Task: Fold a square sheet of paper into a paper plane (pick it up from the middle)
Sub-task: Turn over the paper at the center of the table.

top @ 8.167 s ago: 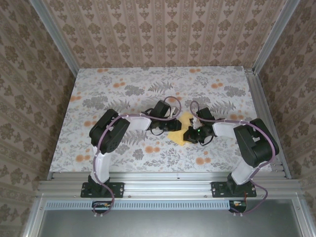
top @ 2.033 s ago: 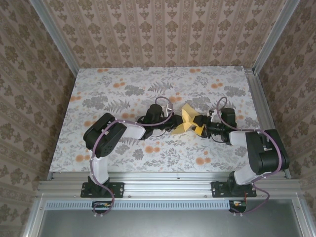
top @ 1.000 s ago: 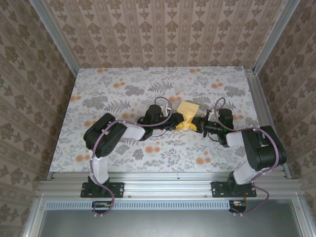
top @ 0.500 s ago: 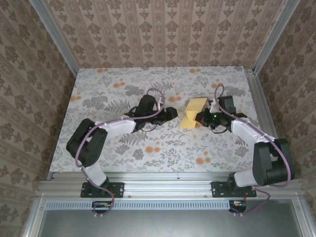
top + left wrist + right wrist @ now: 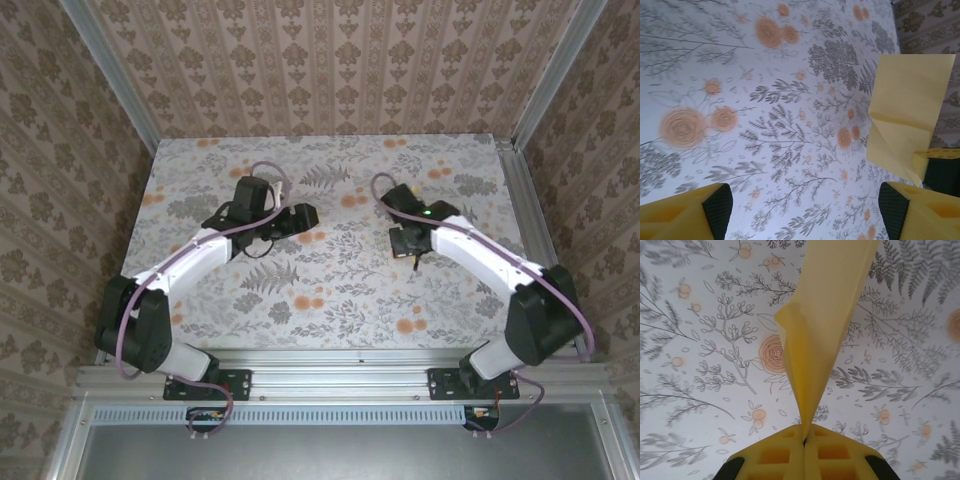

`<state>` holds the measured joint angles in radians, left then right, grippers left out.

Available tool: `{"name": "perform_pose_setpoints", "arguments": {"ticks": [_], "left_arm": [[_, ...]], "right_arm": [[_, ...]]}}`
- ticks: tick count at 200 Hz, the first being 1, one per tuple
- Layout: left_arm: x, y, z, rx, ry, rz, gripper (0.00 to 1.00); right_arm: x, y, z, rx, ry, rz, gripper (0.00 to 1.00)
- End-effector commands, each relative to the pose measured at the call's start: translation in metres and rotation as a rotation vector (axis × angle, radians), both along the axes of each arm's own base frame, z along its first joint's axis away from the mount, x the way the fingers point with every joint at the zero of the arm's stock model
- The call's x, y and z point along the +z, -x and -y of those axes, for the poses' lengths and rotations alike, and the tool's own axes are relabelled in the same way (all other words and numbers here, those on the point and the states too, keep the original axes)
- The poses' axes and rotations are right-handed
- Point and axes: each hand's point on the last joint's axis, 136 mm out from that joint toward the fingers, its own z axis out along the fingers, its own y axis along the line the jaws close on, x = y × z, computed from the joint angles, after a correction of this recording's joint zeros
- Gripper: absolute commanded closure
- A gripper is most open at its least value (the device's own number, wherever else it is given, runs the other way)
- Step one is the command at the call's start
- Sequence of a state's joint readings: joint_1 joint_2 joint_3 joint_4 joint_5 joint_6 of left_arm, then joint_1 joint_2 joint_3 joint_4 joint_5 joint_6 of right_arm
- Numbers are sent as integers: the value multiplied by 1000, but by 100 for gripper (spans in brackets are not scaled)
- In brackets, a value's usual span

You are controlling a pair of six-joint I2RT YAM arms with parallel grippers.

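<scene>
Right wrist camera showed the right gripper [image 5: 804, 440] with its yellow fingers [image 5: 772, 456] pressed together, pinching the edge of the folded yellow paper [image 5: 827, 315], which stood out from them over the flowered table [image 5: 700, 365]. Seen from the left wrist, the left gripper [image 5: 800, 212] had its fingers [image 5: 675, 220] spread wide above the table, well apart from the paper at the right.
</scene>
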<state>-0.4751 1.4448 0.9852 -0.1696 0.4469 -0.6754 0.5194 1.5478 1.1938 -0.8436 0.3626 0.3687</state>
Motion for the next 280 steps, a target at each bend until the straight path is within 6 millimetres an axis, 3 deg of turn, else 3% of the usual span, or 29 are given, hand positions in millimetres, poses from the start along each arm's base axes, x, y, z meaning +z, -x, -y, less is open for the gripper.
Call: {"name": "perform_pose_setpoints", "arguments": {"ticks": [1, 21, 63, 101, 136, 168, 197, 238, 280], "left_arm": [[-8, 15, -15, -22, -4, -49, 20], [-10, 18, -29, 15, 11, -68, 20], [-14, 34, -51, 51, -4, -94, 20], [-18, 43, -48, 44, 20, -118, 20], [-30, 52, -41, 36, 18, -144, 20], [-38, 57, -31, 37, 8, -150, 22], [-36, 62, 8, -40, -41, -102, 25], [-37, 57, 72, -150, -132, -24, 34], [-71, 52, 110, -225, -193, -52, 51]], "right_arm": [[-4, 6, 5, 58, 282, -57, 98], [-18, 6, -24, 115, 290, -106, 95], [-48, 21, -97, 186, 44, -199, 79], [-66, 27, -145, 197, -212, -244, 67], [-68, 29, -167, 174, -408, -283, 60], [-51, 24, -153, 122, -583, -264, 59], [-40, 20, -110, 69, -598, -233, 59], [-49, 18, -53, -38, -637, -232, 59], [-61, 19, -41, -81, -754, -263, 56]]}}
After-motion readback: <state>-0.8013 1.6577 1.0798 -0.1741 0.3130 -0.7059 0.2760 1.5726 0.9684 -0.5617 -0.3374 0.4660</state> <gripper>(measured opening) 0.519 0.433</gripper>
